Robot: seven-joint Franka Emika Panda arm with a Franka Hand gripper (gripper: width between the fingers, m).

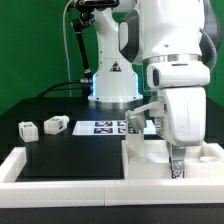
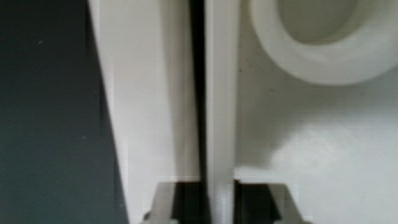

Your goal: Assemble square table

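Observation:
The square table's white top (image 1: 148, 165) lies at the exterior view's lower right on the black surface. My gripper (image 1: 177, 168) reaches straight down onto it near its front edge. In the wrist view the gripper (image 2: 206, 192) is shut on a thin upright white rim (image 2: 199, 100) of the top. A round corner socket (image 2: 329, 40) lies just beside that rim. Two short white tagged legs (image 1: 27, 128) (image 1: 55, 125) lie on the black surface at the exterior view's left, well away from the gripper. Another tagged white piece (image 1: 137, 118) shows by the top's far edge, partly behind the arm.
The marker board (image 1: 100, 127) lies flat in the middle of the black surface, in front of the robot's base (image 1: 113, 85). Long white bars (image 1: 60, 185) edge the black surface at the front and the exterior view's left. Black surface (image 2: 45, 100) shows beside the top.

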